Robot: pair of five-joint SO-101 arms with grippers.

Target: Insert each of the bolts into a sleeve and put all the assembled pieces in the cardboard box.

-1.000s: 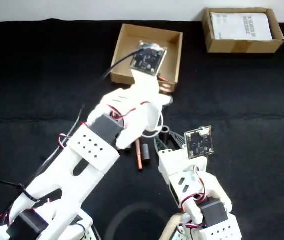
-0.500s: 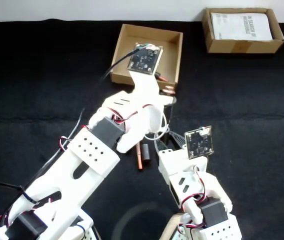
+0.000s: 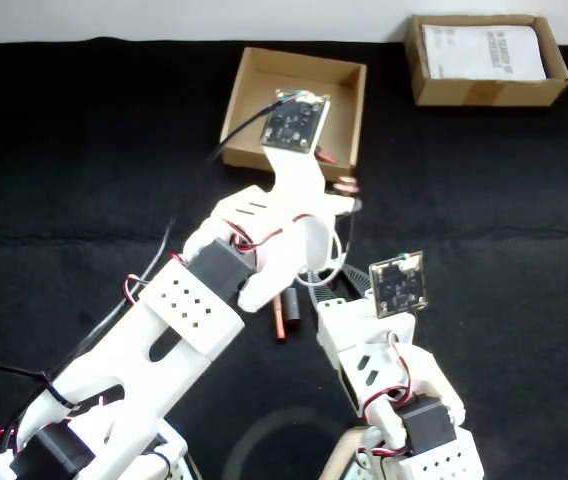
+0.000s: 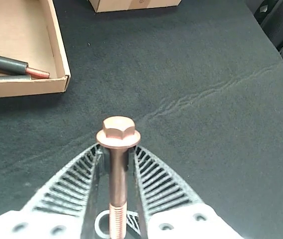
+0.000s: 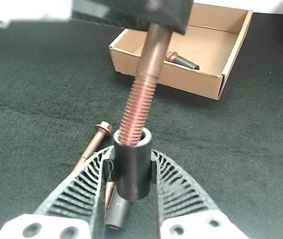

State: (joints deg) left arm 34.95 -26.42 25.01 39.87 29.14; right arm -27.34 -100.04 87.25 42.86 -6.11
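Black table (image 3: pixel 74 130) bears cardboard box (image 3: pixel 259 85), second box (image 3: pixel 484 93) and a loose bolt (image 3: pixel 278 315).

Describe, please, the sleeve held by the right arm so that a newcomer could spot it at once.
On the black table, near the open cardboard box, find the right end effector. Upright between its ribbed fingers is a short black sleeve with the threaded tip of a copper bolt entering its top. The other sleeve lies flat on the table nearby.

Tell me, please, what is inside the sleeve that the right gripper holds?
The threaded tip of the bolt, held by the left gripper, sits in the top opening of the sleeve. How deep it goes cannot be seen: the sleeve wall covers it.
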